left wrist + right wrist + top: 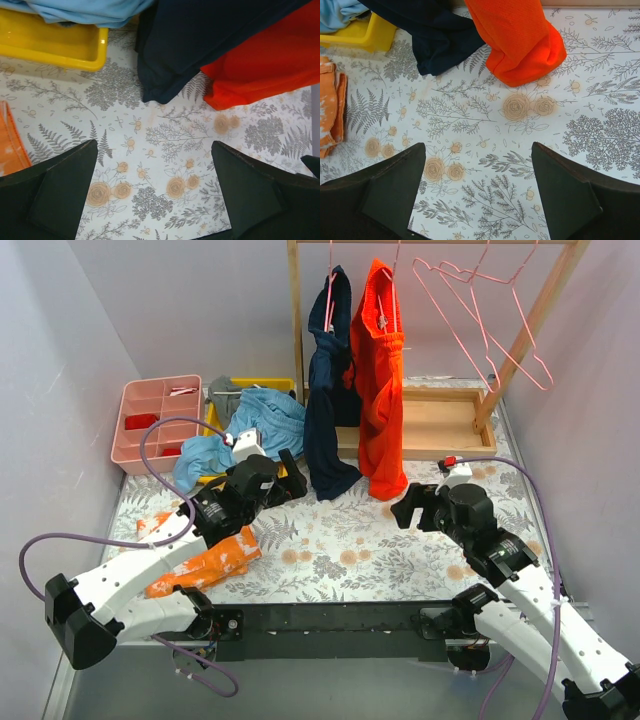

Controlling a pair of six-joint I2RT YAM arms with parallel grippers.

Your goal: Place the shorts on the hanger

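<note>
Task not started: the shorts (pixel 262 418) lie heaped on the yellow bin (pixel 262 384) at far left, and the hanger (pixel 468 276) hangs bare on the wooden rack (pixel 540 315), well apart — pickup and draping both remain. Left gripper (pixel 290 475) and right gripper (pixel 410 508) hover with jaws spread wide, holding nothing. Surface: fern-and-flower printed cover (pixel 350 540), with pale walls on three sides — navy shorts (pixel 325 410) and orange-red shorts (pixel 380 390) hang on the rack.

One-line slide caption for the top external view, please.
Left gripper and right gripper open over the floral table; sky-blue shorts heaped on the yellow bin, pink hangers empty on the rack.
</note>
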